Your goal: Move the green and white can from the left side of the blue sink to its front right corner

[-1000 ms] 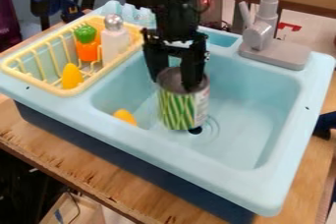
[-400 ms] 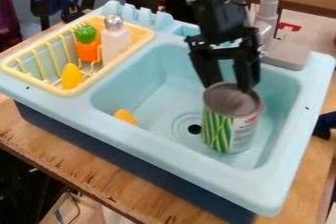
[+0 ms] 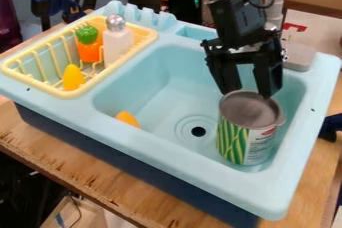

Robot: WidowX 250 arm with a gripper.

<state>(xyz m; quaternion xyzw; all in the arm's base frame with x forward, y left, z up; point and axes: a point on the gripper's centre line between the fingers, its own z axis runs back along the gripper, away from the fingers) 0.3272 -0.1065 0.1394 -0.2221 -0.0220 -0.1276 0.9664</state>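
The pincer (image 3: 250, 95) is over the right part of the light blue sink (image 3: 170, 79), its two fingers well apart at the top of the can (image 3: 245, 139); whether it has hold of the can, I cannot tell. The can, with green stripes on its side, is in the basin, to the right of the drain hole (image 3: 198, 131); a yellow-orange piece (image 3: 127, 118) lies by the basin's left wall; the yellow rack (image 3: 75, 92) holds an orange toy with a green top (image 3: 89, 49), a silver-capped white bottle (image 3: 117, 45) and a yellow piece (image 3: 73, 77).

Pale blue sink (image 3: 167, 148); yellow rack (image 3: 79, 92); can (image 3: 246, 137) striped green and yellow.
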